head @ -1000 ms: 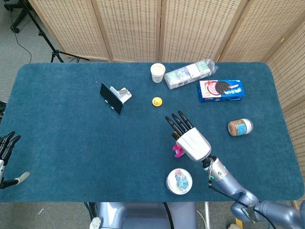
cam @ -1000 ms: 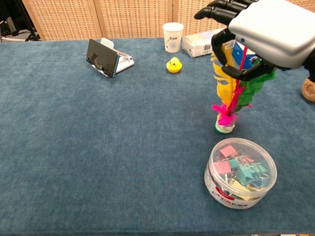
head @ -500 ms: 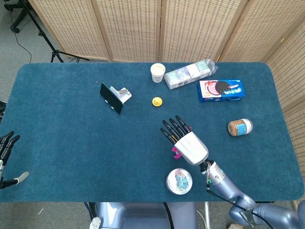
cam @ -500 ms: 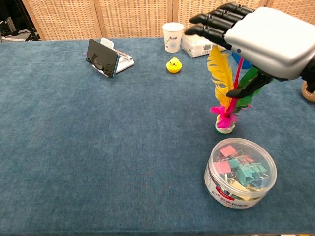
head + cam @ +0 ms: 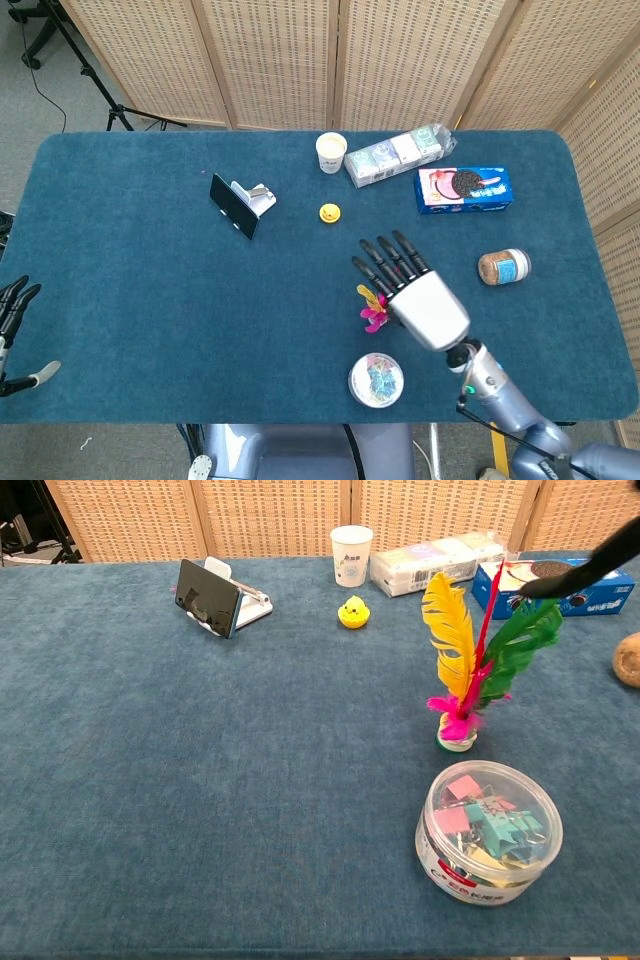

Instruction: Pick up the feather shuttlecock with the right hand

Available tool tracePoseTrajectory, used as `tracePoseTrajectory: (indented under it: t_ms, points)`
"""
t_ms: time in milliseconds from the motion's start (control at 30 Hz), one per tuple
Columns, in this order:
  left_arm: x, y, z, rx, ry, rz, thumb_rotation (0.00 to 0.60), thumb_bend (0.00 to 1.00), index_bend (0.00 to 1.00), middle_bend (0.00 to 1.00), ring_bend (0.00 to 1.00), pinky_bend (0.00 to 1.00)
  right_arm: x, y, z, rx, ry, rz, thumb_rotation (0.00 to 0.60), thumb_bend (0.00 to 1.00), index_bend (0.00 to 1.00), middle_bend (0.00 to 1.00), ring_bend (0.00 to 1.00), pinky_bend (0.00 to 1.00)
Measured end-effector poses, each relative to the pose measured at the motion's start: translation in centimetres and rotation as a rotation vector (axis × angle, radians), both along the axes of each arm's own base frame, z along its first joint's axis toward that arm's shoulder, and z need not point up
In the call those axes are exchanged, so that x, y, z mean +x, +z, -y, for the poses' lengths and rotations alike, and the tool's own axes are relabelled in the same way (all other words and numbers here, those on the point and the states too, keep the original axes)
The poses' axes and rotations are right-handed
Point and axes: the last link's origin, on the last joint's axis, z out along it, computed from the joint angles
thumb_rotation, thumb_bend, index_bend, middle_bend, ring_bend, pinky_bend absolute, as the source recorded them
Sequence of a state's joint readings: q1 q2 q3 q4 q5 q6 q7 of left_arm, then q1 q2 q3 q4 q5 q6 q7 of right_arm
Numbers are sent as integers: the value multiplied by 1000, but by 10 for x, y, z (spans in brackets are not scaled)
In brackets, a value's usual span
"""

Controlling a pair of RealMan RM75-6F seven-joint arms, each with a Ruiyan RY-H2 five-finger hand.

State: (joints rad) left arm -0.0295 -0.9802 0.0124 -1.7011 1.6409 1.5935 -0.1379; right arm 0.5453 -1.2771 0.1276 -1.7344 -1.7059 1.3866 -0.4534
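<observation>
Scene: a blue-clothed table before wicker screens, seen from the robot's head and chest cameras.
Shuttlecock: the feather shuttlecock stands upright on its base on the cloth, yellow, red and green plumes spread, just behind the tub of binder clips; nothing grips it.
Right hand: the right hand hangs above and to the right of the feathers, fingers stretched out straight and apart, holding nothing. From the chest camera only one dark fingertip shows, at the frame's right edge near the green plume.
Change: a second ago this hand sat directly over the plumes with fingers curling around them; half a second ago it was flattening out; now it has lifted up and the feathers stand free.
Meaning: the grasp appears to have been abandoned or missed, so the pickup has yet to happen and a fresh approach looks necessary.
Left hand: the left hand idles at the table's left edge, fingers loosely apart, empty.
Bystanders: a phone on its stand, a yellow duck, a paper cup and an Oreo box sit well apart from the action.
</observation>
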Motion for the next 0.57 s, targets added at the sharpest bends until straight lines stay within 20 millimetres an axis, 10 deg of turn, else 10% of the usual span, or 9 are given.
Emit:
tracePoseTrajectory:
  t_ms: [567]
  points:
    - [2, -3, 3, 7, -4, -18, 600, 0, 0, 0, 0, 0, -163, 39, -49, -21, -434, 199, 600, 0, 0, 0, 0, 0]
